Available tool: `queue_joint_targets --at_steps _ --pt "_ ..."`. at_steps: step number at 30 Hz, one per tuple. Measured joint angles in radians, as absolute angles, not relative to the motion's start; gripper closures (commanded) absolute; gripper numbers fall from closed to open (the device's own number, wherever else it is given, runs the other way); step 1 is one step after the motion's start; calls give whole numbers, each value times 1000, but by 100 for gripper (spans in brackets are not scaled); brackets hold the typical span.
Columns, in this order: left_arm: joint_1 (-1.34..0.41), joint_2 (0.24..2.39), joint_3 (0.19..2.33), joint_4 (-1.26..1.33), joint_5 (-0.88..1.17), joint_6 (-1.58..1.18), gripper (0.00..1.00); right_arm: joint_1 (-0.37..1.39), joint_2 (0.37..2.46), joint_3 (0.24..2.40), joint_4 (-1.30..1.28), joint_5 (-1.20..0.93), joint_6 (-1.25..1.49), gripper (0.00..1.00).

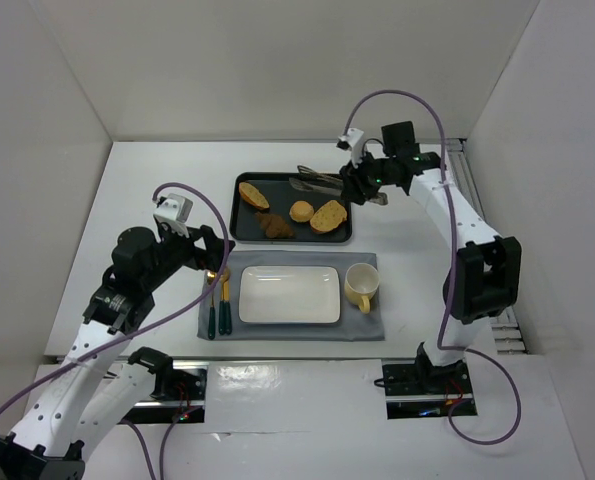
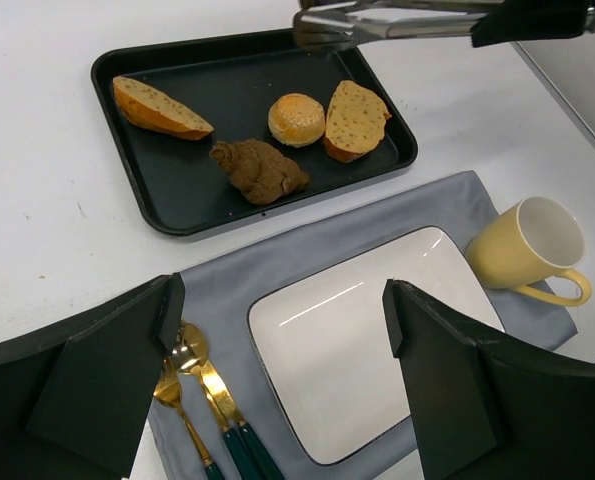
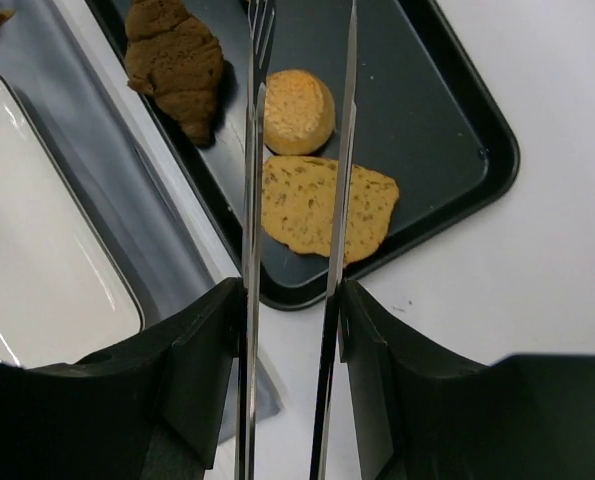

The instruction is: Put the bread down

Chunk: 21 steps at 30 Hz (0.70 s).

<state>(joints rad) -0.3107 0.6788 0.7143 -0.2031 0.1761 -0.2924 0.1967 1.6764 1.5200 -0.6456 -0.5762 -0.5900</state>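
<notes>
While my right pincer (image 3: 289,300) pinches the long steel tongs (image 3: 251,180), their prongs hang over the wide golden slice (image 3: 367,205) and round orange bun (image 3: 297,110). Small elongated golden-brown bread slice (image 1: 254,194) lies ahead beyond the tips, at the far end of the black tray (image 3: 417,90). Risk: squeezing here lifts the wrong piece.

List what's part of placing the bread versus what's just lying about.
Job: elongated golden-brown bread slice; silver metal tongs in right tool; black tray holding it; white rectangular plate, likely target.
Lying about: round orange bun; wider golden slice; brown croissant-shaped pastry; yellow mug; gold cutlery; grey mat.
</notes>
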Motion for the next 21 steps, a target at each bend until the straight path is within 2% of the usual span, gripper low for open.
queue_joint_targets --at_steps 8,21 --pt "-311 691 714 -205 176 -291 0 325 1798 1586 -653 -510 -577 48" --pt "-311 691 714 -206 176 -288 0 409 2039 1893 -683 -482 -572 48"
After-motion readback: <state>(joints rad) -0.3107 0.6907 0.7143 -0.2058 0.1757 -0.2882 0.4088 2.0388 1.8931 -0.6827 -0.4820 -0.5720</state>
